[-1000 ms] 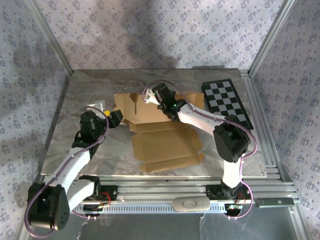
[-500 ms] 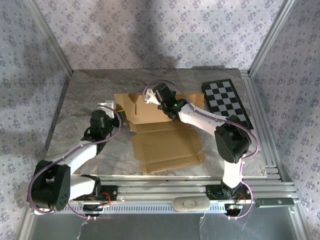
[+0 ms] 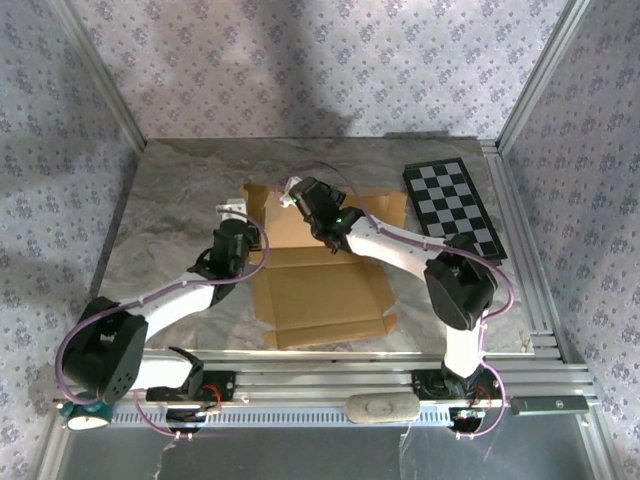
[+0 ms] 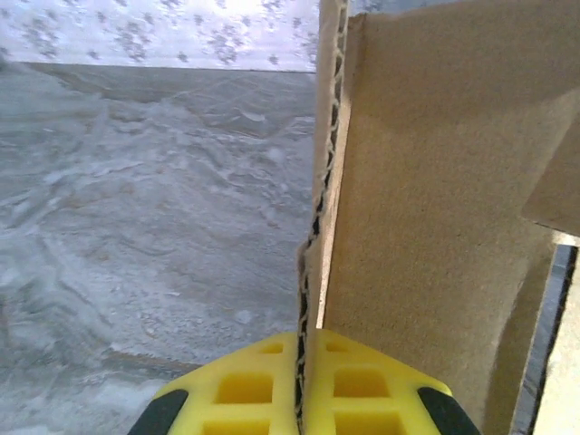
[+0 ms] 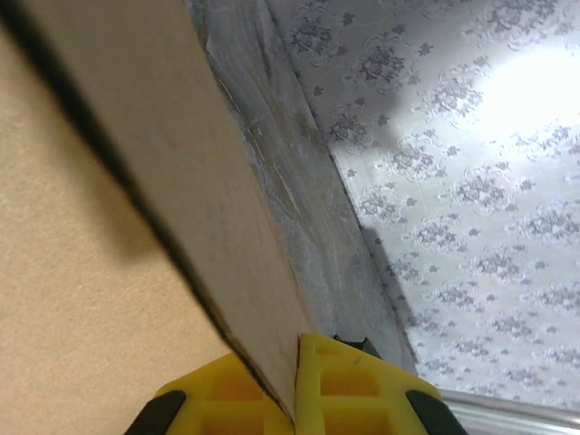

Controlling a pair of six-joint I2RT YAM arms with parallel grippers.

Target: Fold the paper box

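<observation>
The paper box [image 3: 320, 290] is a tan cardboard die-cut sheet lying mid-table, its near panel flat and its far panels partly raised. My left gripper [image 3: 243, 222] is at the sheet's left side, shut on an upright side flap [image 4: 399, 181] whose corrugated edge runs between the yellow fingers [image 4: 236, 390]. My right gripper [image 3: 300, 195] is at the far edge of the box, shut on a raised back wall [image 5: 181, 181] that passes between its yellow fingers [image 5: 353, 390].
A black-and-white checkerboard [image 3: 455, 205] lies at the back right of the grey marbled table [image 3: 170, 190]. Patterned walls enclose the workspace on three sides. Metal rails [image 3: 520, 260] run along the right and near edges.
The left gripper moved right and forward to the box's left flap and closed on it, standing it up. The box shifted slightly left. The right gripper kept its hold on the back wall.
</observation>
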